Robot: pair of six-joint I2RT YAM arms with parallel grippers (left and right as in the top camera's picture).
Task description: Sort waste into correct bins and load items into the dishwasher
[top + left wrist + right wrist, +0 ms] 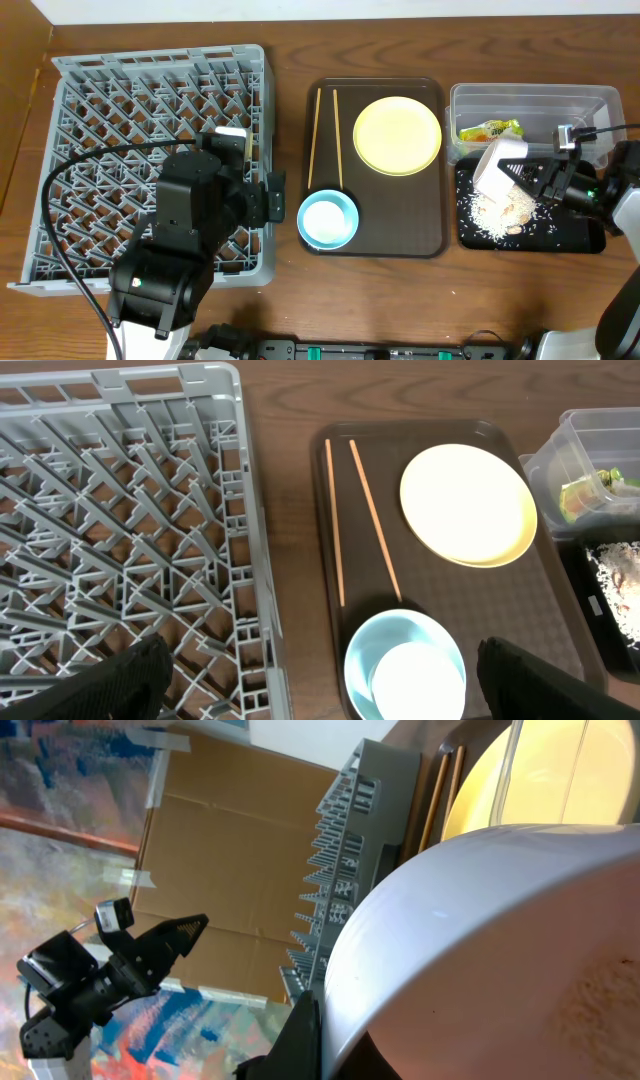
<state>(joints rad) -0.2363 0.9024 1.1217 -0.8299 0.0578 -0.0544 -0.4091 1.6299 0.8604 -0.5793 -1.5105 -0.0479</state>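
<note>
The white bowl (500, 165) hangs tilted over the black tray (580, 235), its mouth turned down toward the pile of rice-like scraps (495, 212) on the near-left part of that tray. Your right hand (530, 182) is clamped on the bowl's rim. In the right wrist view the bowl fills the lower right of the picture, with a dusting of beige crumbs on its inner wall.

Just behind the black tray stands the clear plastic tub (530, 95), with the yellow-green snack wrapper (490, 130) lying inside it.

To the left, the dark brown serving tray (400, 215) carries the pale yellow plate (397, 135) at its far right and the two chopsticks (336, 140) lying lengthwise along its left side. The light blue bowl (328, 220) sits at its near-left corner. The left wrist view shows a small white cup (418, 678) nested inside that bowl.

Further left on the table (290, 50) sits the grey dish rack (120, 110), with no dishes visible in it. Your left hand (272, 198) hovers over the rack's right edge, near the blue bowl, fingers spread wide and holding nothing.
</note>
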